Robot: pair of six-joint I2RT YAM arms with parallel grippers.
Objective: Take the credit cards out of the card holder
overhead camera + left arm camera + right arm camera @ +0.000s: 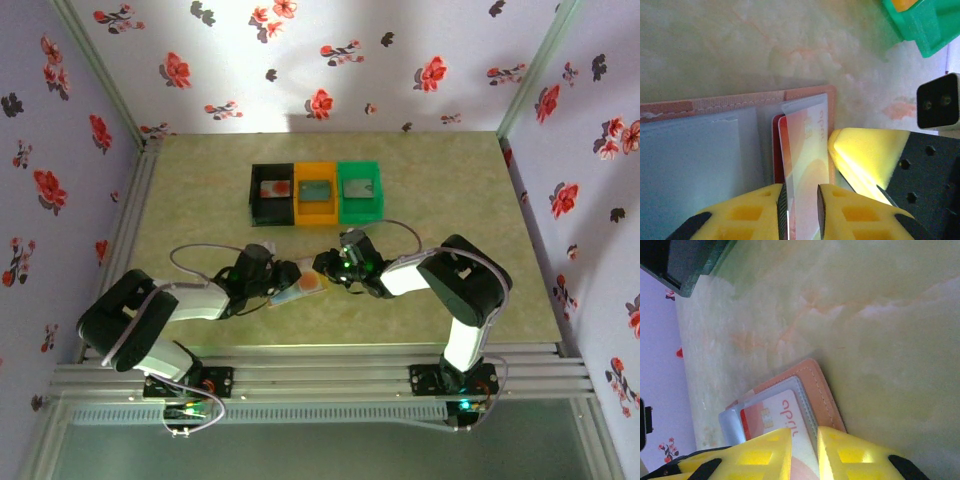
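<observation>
While my right gripper rests part open at pinkish-tan bifold card holder: orange-white plastic card, lengthwise into narrow left gripper, grip uncertain.

Left arm is lying low, elbow out left, forearm pointing right. Right arm is folding at the elbow, forearm pointing left. Left claw and right claw are facing each other, tips just beside one another. On both, yellow pads are standing close, with a narrow gap between.

table: pale marbled | card holder open (near front) | black bin, orange bin, green bin behind
</observation>
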